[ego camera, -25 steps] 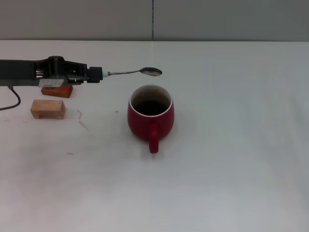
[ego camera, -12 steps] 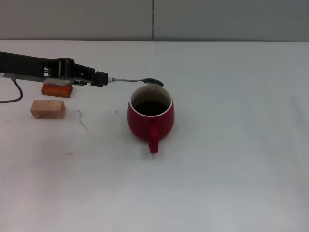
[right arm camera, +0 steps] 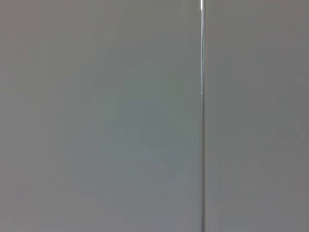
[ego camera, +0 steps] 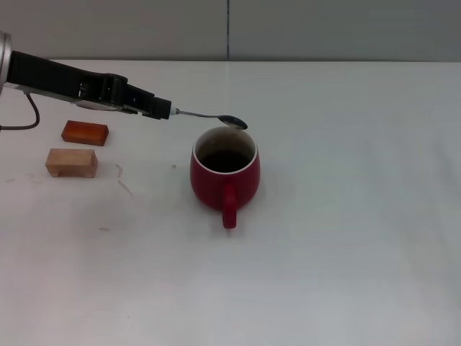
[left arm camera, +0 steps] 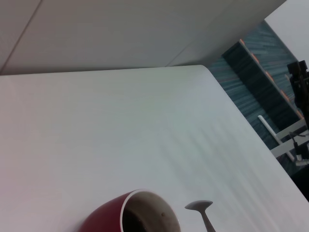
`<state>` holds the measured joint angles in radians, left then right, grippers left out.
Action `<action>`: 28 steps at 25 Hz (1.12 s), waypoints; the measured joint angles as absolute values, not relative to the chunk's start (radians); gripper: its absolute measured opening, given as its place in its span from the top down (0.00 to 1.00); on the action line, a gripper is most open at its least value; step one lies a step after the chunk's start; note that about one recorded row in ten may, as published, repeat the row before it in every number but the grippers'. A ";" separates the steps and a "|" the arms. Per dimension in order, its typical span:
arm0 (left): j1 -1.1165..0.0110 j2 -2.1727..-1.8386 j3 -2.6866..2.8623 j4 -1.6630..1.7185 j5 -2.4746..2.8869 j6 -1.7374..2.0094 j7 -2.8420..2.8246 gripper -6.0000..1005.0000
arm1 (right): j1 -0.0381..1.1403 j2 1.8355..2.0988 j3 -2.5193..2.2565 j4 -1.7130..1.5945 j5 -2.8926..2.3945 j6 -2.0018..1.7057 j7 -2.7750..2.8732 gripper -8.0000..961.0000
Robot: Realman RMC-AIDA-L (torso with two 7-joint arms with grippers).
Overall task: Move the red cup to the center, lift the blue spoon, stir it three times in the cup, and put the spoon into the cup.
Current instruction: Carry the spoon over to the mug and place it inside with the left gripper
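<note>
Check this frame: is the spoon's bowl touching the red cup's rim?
Apart. In the left wrist view, white table shows between the blue spoon bowl and the red cup rim; the left gripper holds it.

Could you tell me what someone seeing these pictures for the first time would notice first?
The red cup stands out most, alone near the middle of the white table with its handle toward the robot. Next is the left gripper, reaching in from the robot's left and holding the blue spoon out level, its metal bowl poised at the cup's far rim. Two small blocks, one red-brown block and one pale wooden block, sit off to the left.
</note>
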<state>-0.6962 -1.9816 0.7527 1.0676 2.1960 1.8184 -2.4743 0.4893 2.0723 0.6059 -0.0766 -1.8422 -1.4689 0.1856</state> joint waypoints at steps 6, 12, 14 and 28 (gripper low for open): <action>-0.707 -1.993 0.773 1.157 2.228 1.834 -2.504 0.83 | 0.489 2.072 0.606 -0.077 -1.842 -1.468 0.186 0.42; -0.718 -2.005 0.823 1.244 2.269 1.836 -2.523 0.83 | 0.491 2.072 0.606 -0.077 -1.842 -1.466 0.186 0.41; -0.720 -2.007 0.826 1.251 2.280 1.837 -2.523 0.83 | 0.491 2.072 0.606 -0.077 -1.842 -1.466 0.186 0.41; -0.776 -2.051 0.915 1.356 2.428 1.853 -2.521 0.83 | 0.488 2.072 0.606 -0.077 -1.842 -1.466 0.186 0.42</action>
